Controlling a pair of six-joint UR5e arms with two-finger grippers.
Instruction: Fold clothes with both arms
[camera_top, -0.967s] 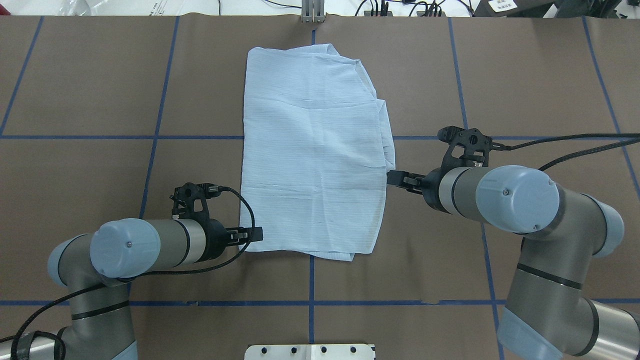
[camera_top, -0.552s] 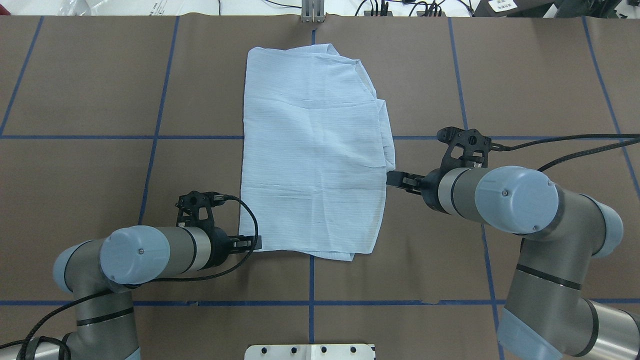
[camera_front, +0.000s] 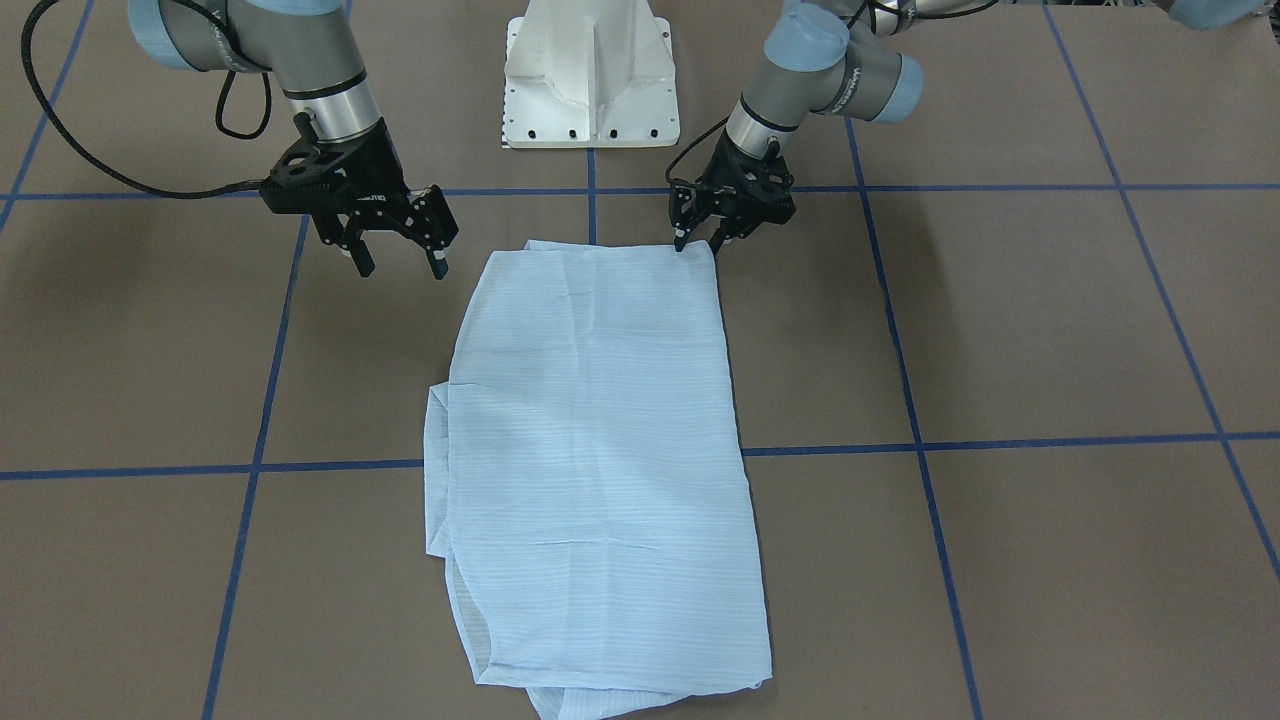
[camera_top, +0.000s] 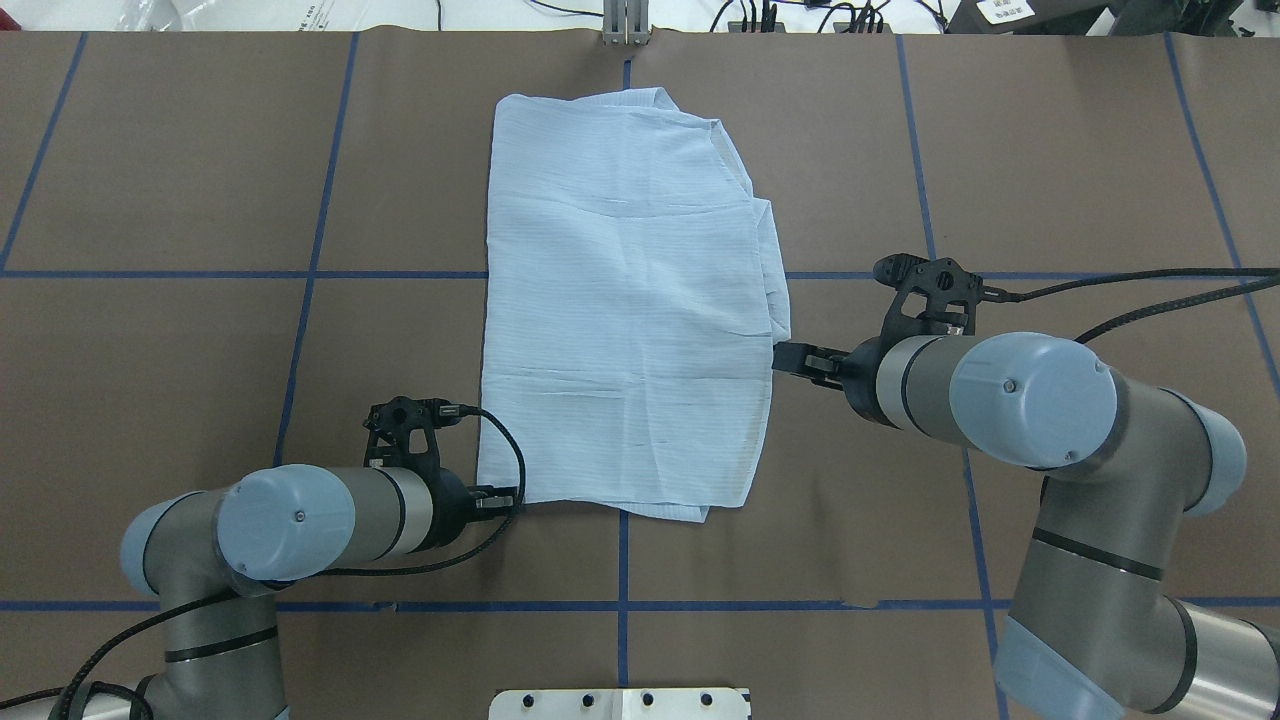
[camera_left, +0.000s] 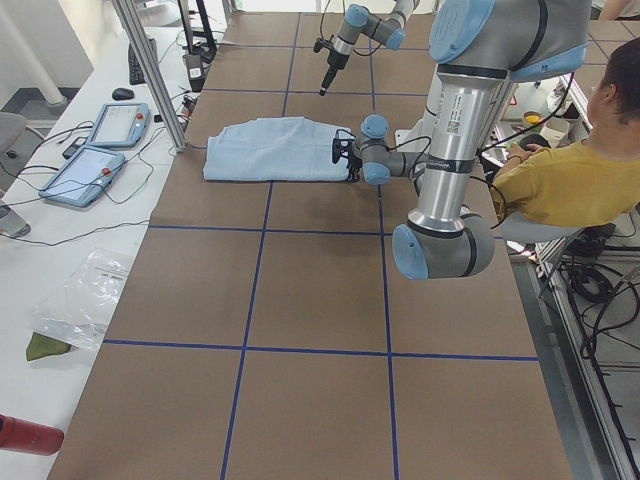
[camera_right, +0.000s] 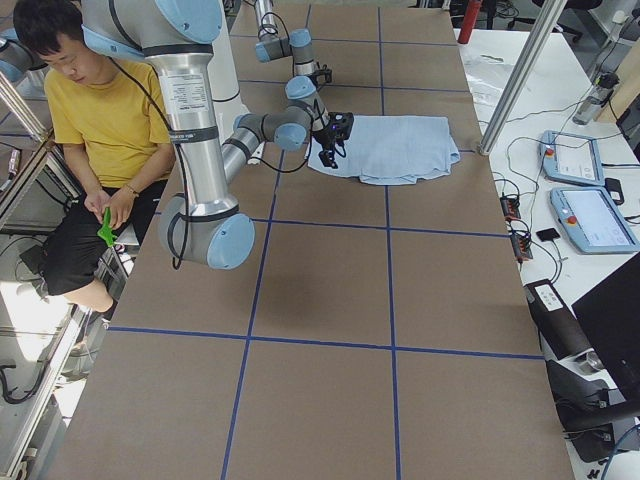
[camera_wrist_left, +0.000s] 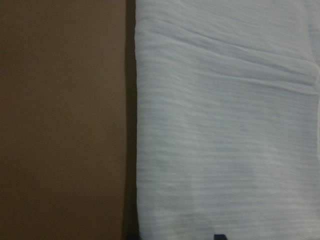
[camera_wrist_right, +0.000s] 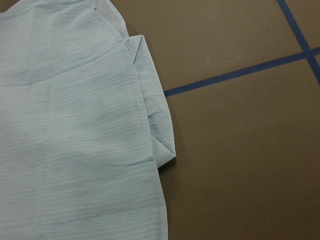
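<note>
The pale blue striped shirt (camera_top: 625, 300) lies folded into a long rectangle in the middle of the brown table, with extra layers poking out along its right edge (camera_wrist_right: 155, 135). My left gripper (camera_top: 512, 497) is low at the shirt's near left corner (camera_front: 697, 245). It is open, and in the left wrist view the cloth (camera_wrist_left: 225, 125) edge runs between its two fingertips. My right gripper (camera_front: 400, 268) is open with nothing in it. It hovers just off the shirt's right edge (camera_top: 785, 355) without touching the cloth.
The white pedestal base (camera_front: 590, 80) stands at the table's near edge between the arms. Blue tape lines (camera_top: 622, 560) cross the brown cover. A seated person in a yellow shirt (camera_left: 570, 180) is beside the robot. Tablets (camera_right: 575, 180) lie on a side bench.
My left arm has slid back along the shirt's left edge toward the robot, ending at the near left corner. The right arm and the shirt have not moved.
</note>
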